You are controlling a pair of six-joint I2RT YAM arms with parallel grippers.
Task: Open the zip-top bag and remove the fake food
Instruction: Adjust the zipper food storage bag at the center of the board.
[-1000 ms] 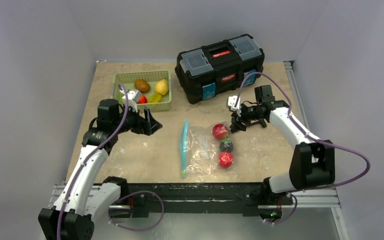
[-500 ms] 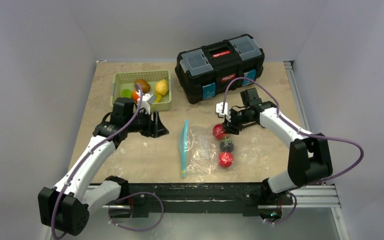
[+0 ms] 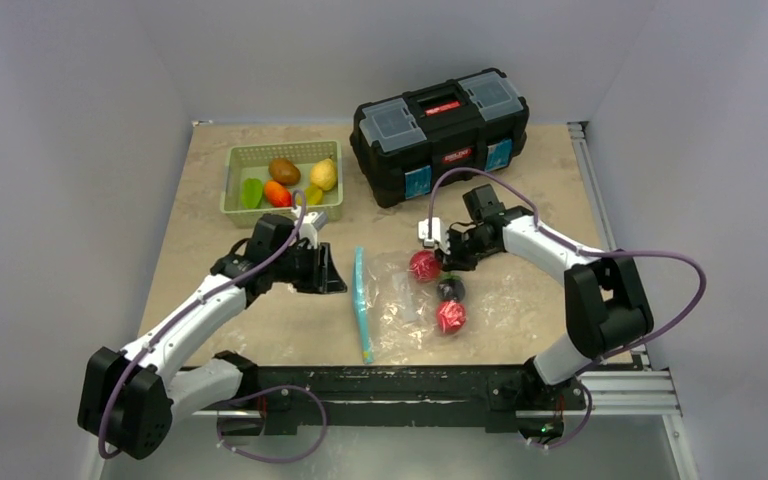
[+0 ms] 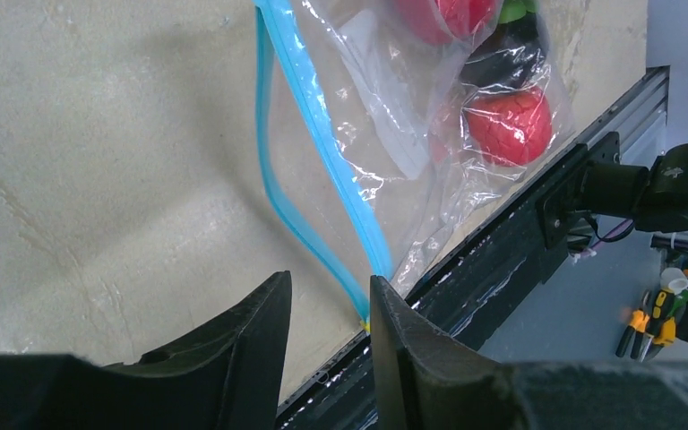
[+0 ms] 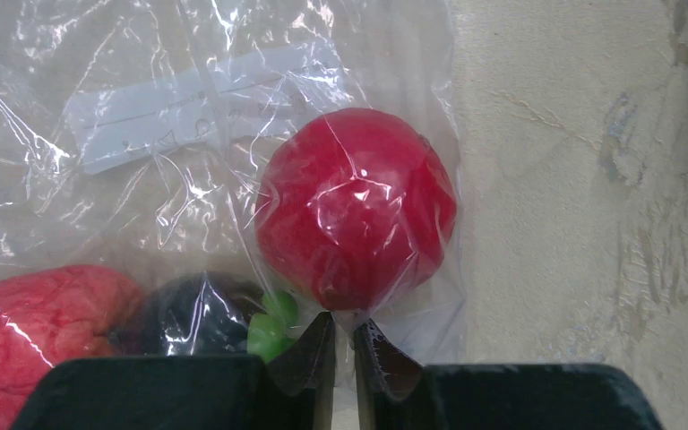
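The zip-top bag (image 3: 400, 300) lies flat near the table's front edge, its teal zip strip (image 3: 360, 300) along the left side. Inside it is fake food: a smooth red fruit (image 3: 423, 266), a dark piece with a green stem (image 3: 451, 290) and a bumpy red one (image 3: 450, 316). My left gripper (image 3: 335, 278) hovers just left of the strip, its jaws a narrow gap apart around nothing. In the left wrist view the zip strip (image 4: 322, 134) runs ahead of my gripper (image 4: 330, 291). My right gripper (image 5: 342, 321) is shut on a fold of bag plastic (image 5: 188, 116) beside the red fruit (image 5: 358, 206).
A green basket (image 3: 282, 150) at the back left holds more fake food: brown (image 3: 284, 170), orange (image 3: 276, 192), yellow (image 3: 324, 174) and green (image 3: 251, 192) pieces. A black toolbox (image 3: 440, 120) stands at the back centre. The black front rail (image 3: 400, 385) runs just below the bag.
My left gripper swung right from the basket to the zip strip, its jaws narrowing. My right gripper moved left onto the bag's right edge and closed on the plastic, nudging the bag left.
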